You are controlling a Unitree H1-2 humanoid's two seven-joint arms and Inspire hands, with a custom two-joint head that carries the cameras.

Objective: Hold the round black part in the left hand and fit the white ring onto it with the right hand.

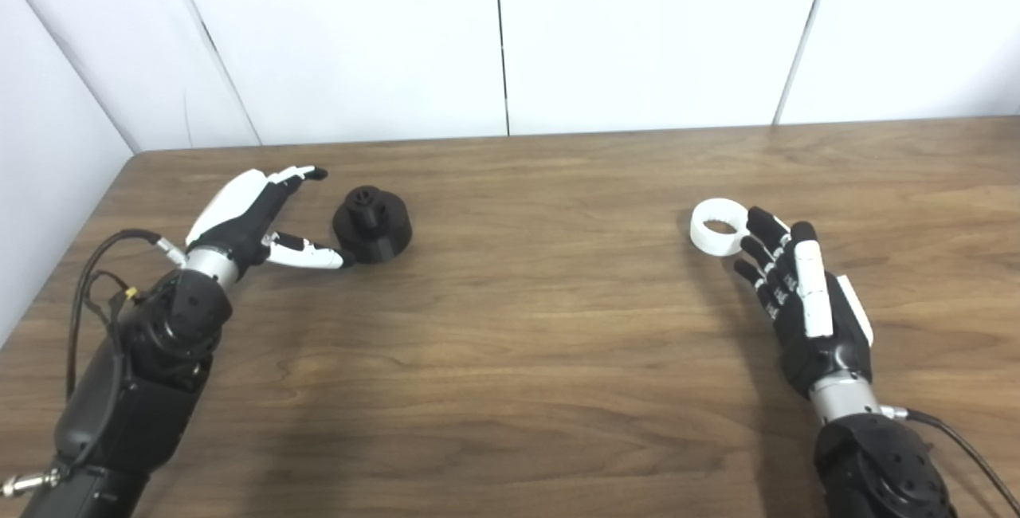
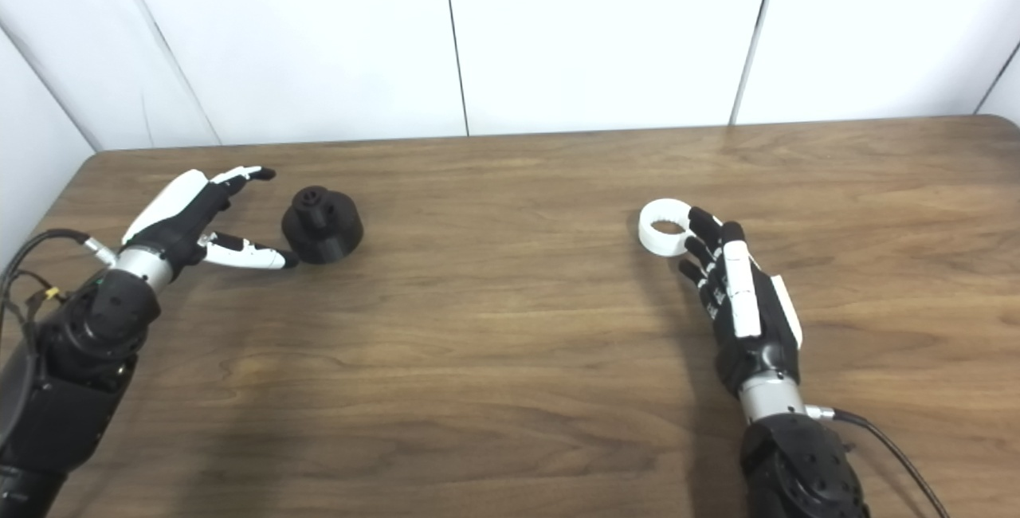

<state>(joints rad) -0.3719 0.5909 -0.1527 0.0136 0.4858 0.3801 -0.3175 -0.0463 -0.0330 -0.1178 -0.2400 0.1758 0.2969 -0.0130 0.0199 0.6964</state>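
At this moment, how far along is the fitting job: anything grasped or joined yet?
Nothing is joined or held. The round black part sits on the table, the open left hand beside it, thumb tip near its base. The white ring lies apart on the right, the open right hand reaching it with its fingertips. Only the left hand is closing in; grasping, lifting and fitting are all left.

table (image 1: 510,343): wood grain, satin | black part (image 1: 372,225): matt plastic | white ring (image 1: 717,225): smooth plastic

Black-and-white left hand (image 1: 247,223), right hand (image 1: 805,303), silver wrists, black cables.
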